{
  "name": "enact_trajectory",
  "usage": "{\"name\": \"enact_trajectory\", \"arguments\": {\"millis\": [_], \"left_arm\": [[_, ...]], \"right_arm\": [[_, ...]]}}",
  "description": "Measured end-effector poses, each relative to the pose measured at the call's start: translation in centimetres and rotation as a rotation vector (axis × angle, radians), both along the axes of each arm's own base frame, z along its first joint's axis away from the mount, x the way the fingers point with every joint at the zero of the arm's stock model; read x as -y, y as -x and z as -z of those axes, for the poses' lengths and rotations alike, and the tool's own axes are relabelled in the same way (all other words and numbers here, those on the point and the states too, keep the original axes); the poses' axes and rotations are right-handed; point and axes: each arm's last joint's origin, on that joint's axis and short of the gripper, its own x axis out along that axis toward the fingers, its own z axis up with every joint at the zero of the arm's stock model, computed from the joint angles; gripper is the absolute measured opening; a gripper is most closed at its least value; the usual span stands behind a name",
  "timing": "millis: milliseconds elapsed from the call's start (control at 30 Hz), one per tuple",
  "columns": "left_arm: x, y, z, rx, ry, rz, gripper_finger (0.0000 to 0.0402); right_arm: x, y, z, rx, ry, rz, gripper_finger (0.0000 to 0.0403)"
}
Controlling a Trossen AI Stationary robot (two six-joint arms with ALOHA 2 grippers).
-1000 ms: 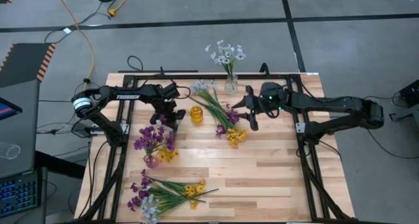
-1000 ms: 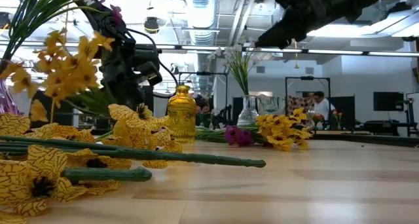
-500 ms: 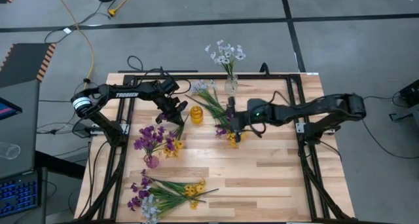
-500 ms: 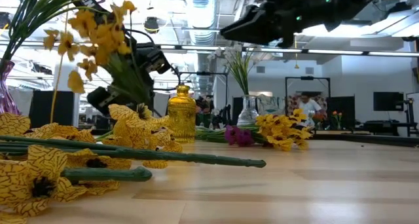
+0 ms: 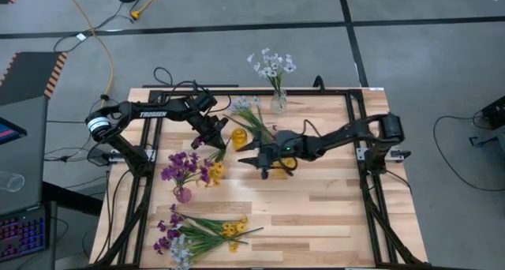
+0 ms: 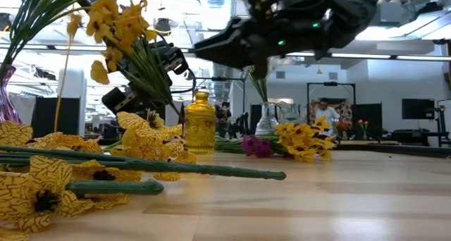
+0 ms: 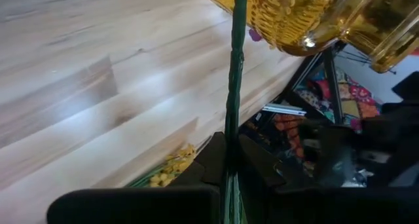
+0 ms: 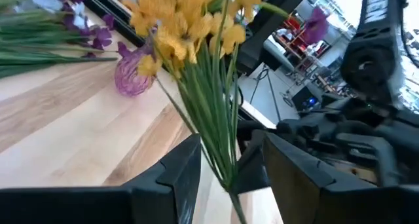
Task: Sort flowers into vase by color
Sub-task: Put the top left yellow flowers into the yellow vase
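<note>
I am clamping my left claw (image 7: 229, 152) together on the thin green stem of a yellow flower spray (image 6: 116, 22), low on the stem. The blossoms are fanning out well beyond the fingertips, and the amber vase (image 6: 200, 121) is standing just beside the claw. My right claw (image 8: 229, 165) is standing with its fingers apart. The spray's bundled stems are still ahead of them, not yet between them. I am judging this spray to be very light and springy, with a slick plastic stem that is likely to swivel under a loose pinch and blossoms that would crush easily. So I am treating the bare stem below the leaves as the place to grip. More flowers are lying on the table beneath both claws.
</note>
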Motion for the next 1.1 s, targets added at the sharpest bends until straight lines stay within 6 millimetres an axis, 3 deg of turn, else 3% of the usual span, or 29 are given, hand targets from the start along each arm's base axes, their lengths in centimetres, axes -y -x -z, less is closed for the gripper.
{"name": "enact_trajectory", "arguments": {"millis": [233, 500, 767, 1100], "left_arm": [[-0.2, -0.1, -0.1, 0.008, 0.002, -0.011, 0.0011], [-0.2, -0.1, -0.1, 0.018, 0.004, -0.004, 0.0011], [-0.2, -0.2, -0.2, 0.033, 0.004, -0.001, 0.0011], [-0.2, -0.2, -0.2, 0.035, 0.011, 0.002, 0.0011]], "right_arm": [[-0.1, -2.9, 1.4, -0.013, 0.098, 0.027, 0.0192], [0.0, -4.8, 2.7, -0.043, 0.142, 0.079, 0.0191], [0.2, -6.4, 4.1, -0.064, 0.181, 0.135, 0.0191], [0.2, -6.9, 4.9, -0.092, 0.283, 0.159, 0.0191]]}}
